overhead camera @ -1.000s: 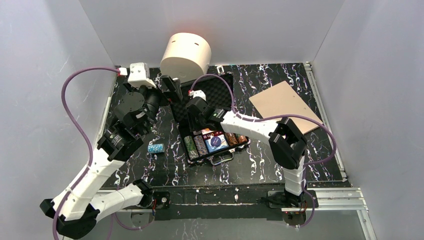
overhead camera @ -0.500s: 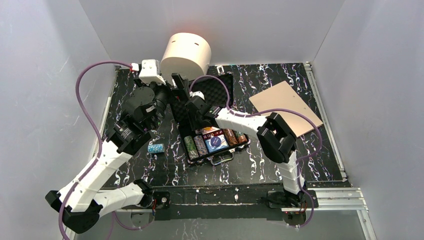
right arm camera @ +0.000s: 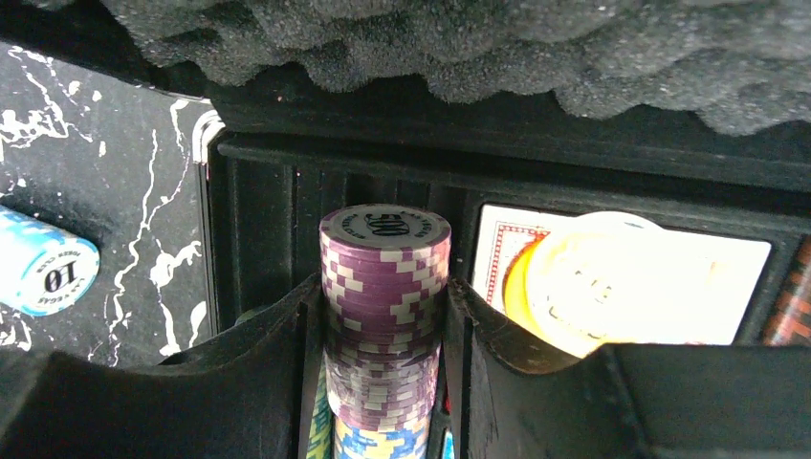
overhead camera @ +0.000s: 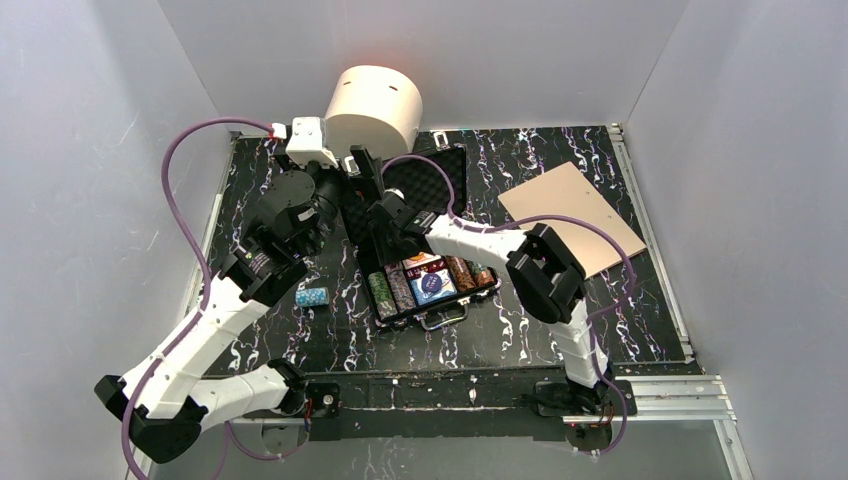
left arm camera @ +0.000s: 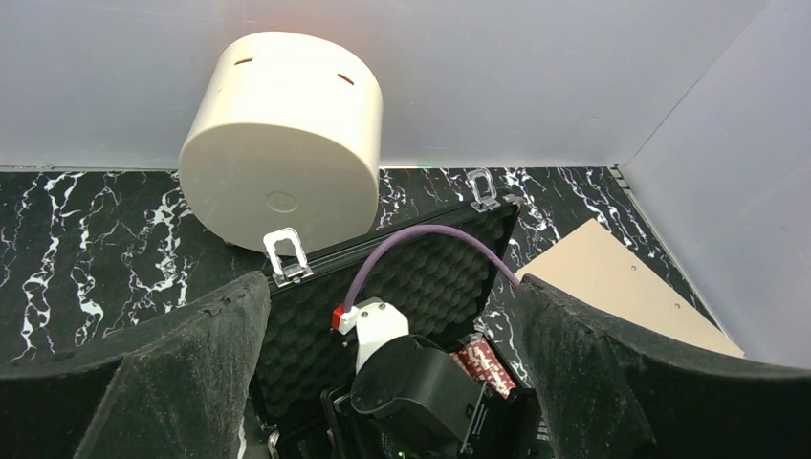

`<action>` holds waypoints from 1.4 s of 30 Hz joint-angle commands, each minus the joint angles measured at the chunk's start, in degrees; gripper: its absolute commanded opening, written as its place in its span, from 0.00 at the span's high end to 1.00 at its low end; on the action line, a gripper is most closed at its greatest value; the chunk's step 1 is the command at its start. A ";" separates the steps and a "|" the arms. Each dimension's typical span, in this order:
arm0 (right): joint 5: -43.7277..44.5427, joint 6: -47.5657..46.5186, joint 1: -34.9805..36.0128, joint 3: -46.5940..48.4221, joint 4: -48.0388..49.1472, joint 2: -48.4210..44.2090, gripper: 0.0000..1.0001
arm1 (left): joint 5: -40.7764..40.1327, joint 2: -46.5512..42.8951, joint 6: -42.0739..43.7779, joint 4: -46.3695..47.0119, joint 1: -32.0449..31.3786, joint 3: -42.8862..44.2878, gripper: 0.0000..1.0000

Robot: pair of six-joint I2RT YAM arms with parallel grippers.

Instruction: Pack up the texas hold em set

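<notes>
The black briefcase (overhead camera: 425,300) lies open mid-table, its foam lid (overhead camera: 425,180) tilted back against the cream cylinder. Chip stacks and card decks (overhead camera: 432,284) fill the base. My right gripper (overhead camera: 385,240) is at the base's back left, shut on a purple-and-white chip stack (right arm camera: 384,316) in its slot. A yellow button (right arm camera: 593,282) lies on a card deck beside it. A light-blue chip stack (overhead camera: 312,297) lies on the table left of the case, and shows in the right wrist view (right arm camera: 43,273). My left gripper (overhead camera: 358,172) is open and empty above the lid's left edge, and its fingers (left arm camera: 182,363) frame the lid (left arm camera: 430,277).
A cream cylinder (overhead camera: 372,112) lies on its side at the back, touching the lid; it also shows in the left wrist view (left arm camera: 282,139). A tan flat board (overhead camera: 572,212) lies at the right. Metal latches (left arm camera: 287,256) stick up from the lid's rim. White walls stand close all round.
My left arm has shifted slightly right, keeping its gripper over the lid's left edge. My right gripper has moved a little lower inside the case.
</notes>
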 commanded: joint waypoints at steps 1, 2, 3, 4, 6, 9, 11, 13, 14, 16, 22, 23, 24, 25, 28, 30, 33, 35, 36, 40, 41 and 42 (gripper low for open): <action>-1.38 1.80 -0.03 4.54 -2.44 1.95 0.50 | -0.49 0.01 0.97 1.22 0.13 0.48 0.02; -1.21 1.90 -0.06 4.84 -2.86 2.26 0.49 | -0.57 0.01 1.06 1.27 0.07 0.41 0.02; -1.07 2.02 -0.08 5.08 -3.19 2.54 0.48 | -0.50 0.01 1.10 1.32 0.06 0.39 0.02; -1.02 2.15 -0.11 5.37 -3.60 2.77 0.47 | -0.48 0.01 1.11 1.22 0.07 0.35 0.02; -0.84 2.21 -0.06 5.91 -4.24 3.20 0.45 | -0.47 0.09 1.11 1.27 0.12 0.21 0.02; 0.48 2.38 -0.07 6.92 -5.34 3.39 0.40 | -0.60 -0.04 1.43 1.38 0.09 0.32 0.02; 1.16 2.46 -0.10 7.69 -5.98 3.15 0.37 | -0.73 -0.07 1.74 1.40 0.08 0.44 0.02; 1.31 2.66 -0.03 7.90 -5.73 2.33 0.34 | -0.82 -0.21 2.02 1.53 0.12 0.48 0.02; 1.31 2.79 -0.09 8.07 -5.67 1.94 0.33 | -0.87 -0.29 2.26 1.55 0.14 0.52 0.02; 1.52 2.99 -0.03 8.68 -5.72 1.19 0.32 | -0.99 -0.25 2.57 1.55 0.06 0.74 0.02; 2.30 2.93 -0.01 9.69 -5.03 -1.83 0.32 | -1.77 -0.25 4.14 1.93 0.07 2.38 0.02; 1.81 2.45 0.06 9.61 -4.27 -2.59 0.32 | -1.77 -0.25 4.51 2.12 0.07 2.89 0.02; 1.16 1.76 0.26 9.27 -3.34 -3.17 0.32 | -1.87 -0.27 4.80 2.28 0.12 3.28 0.02; 0.26 0.86 0.43 8.98 -2.04 -3.70 0.32 | -1.96 -0.28 5.13 2.40 0.07 3.89 0.02; -2.36 -2.56 1.48 8.45 1.72 -4.39 0.33 | -1.77 -0.33 6.55 2.97 0.10 5.90 0.02; -3.09 -5.14 3.10 8.87 3.27 -3.90 0.33 | -1.68 -0.42 7.91 3.46 0.10 7.22 0.02; -3.87 -10.15 5.73 11.77 4.17 -1.98 0.32 | -1.75 -0.56 9.63 4.10 0.10 9.64 0.02; -5.80 -12.95 7.34 14.40 4.18 -0.02 0.32 | -1.79 -0.68 10.44 4.63 0.14 10.74 0.02; -6.97 -14.14 8.04 15.73 4.11 1.44 0.32 | -1.83 -0.75 10.87 4.89 0.13 11.20 0.02; -11.65 -19.20 10.48 22.07 3.49 6.15 0.31 | -1.73 -0.94 11.64 5.55 0.08 12.57 0.02; -12.41 -20.53 11.09 23.40 3.51 7.24 0.31 | -1.58 -0.95 11.65 5.66 0.10 12.66 0.02; -13.15 -22.02 11.91 24.65 3.61 8.34 0.31 | -1.39 -0.95 11.65 5.76 0.06 12.73 0.02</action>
